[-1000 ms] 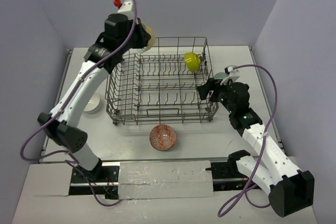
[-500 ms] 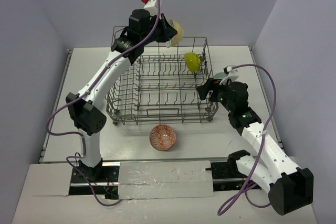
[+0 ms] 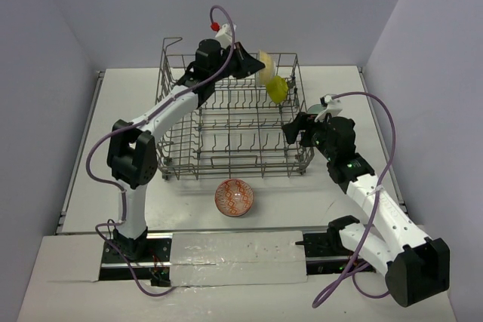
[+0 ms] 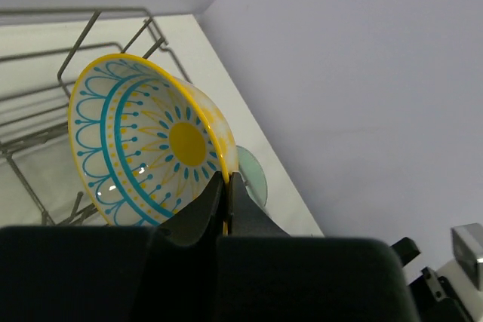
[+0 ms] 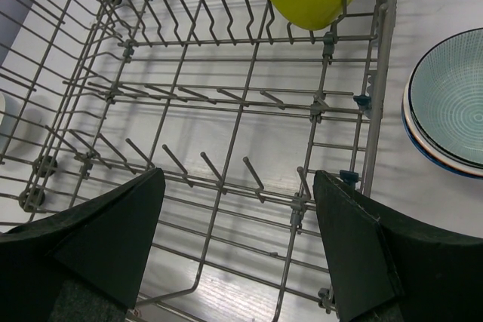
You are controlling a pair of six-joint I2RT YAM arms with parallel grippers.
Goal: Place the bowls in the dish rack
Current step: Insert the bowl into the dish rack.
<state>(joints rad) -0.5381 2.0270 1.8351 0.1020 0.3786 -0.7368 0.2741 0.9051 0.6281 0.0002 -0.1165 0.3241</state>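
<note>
Left end effector (image 4: 226, 184) pinches the yellow bowl (image 4: 143, 141) by its rim over the dish rack (image 3: 226, 122), far right corner, beside the lime bowl (image 3: 277, 88). That thin grip could slip, knocking lime. Right end effector (image 5: 235, 216) gapes empty.

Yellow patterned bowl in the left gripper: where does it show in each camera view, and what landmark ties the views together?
Top external: yellow bowl at upper centre, by the rack's far rim, just up-left of the lime bowl.
Left wrist: fills the left-centre, its rim pinched in the left gripper.
Right wrist: not in it.
Shared landmark: the rack, whose wires show in all three views.
</note>
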